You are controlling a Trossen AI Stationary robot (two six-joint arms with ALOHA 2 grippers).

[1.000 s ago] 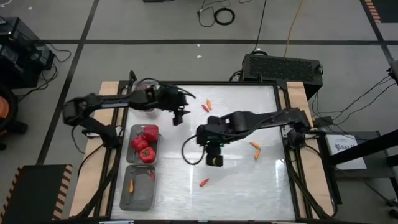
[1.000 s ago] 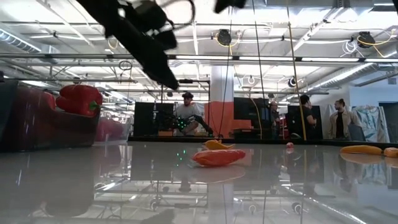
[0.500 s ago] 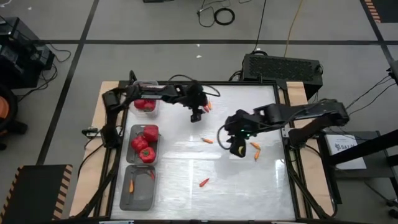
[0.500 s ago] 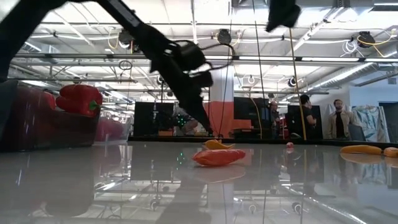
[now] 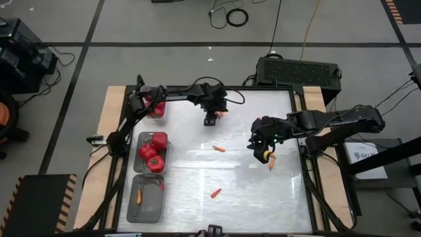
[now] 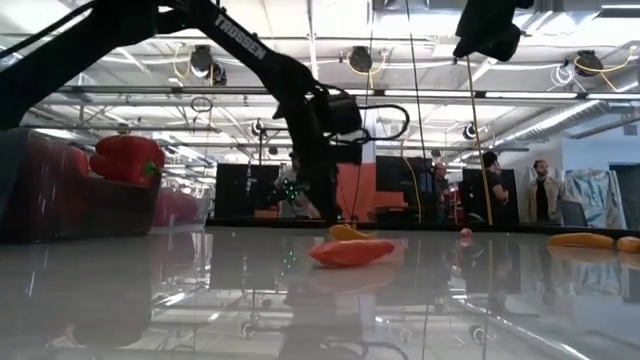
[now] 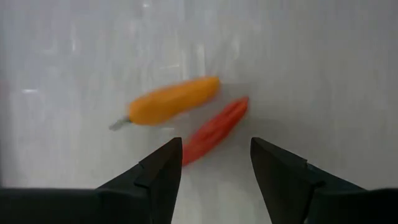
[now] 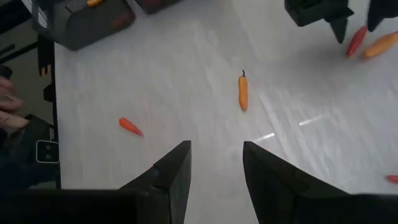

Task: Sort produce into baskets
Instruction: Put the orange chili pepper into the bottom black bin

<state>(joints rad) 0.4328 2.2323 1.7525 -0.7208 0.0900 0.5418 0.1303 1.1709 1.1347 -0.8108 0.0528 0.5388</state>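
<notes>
Three clear baskets line the table's left edge: the far one (image 5: 155, 109) and the middle one (image 5: 152, 151) hold red peppers, and the near one (image 5: 146, 197) holds small chilis. My left gripper (image 7: 214, 168) hangs open just above an orange chili (image 7: 171, 102) and a red chili (image 7: 214, 130) lying side by side near the far edge. The red chili lies between the fingertips, untouched. My right gripper (image 5: 264, 153) is open, raised over the table's right part beside two more chilis (image 5: 271, 158). Loose chilis lie at mid-table (image 5: 218, 149) and nearer the front (image 5: 216, 193).
A black box (image 5: 299, 69) stands behind the table's far right corner. People stand in the room beyond the table (image 6: 545, 190). Bare tabletop spreads across the near right (image 5: 263, 197).
My left gripper has swung from beside the far basket toward the table's right, tipped downward and sunk over the pair of chilis. My right gripper has drawn back from mid-table toward the right edge, uncovering the orange chili at mid-table. No produce has moved.
</notes>
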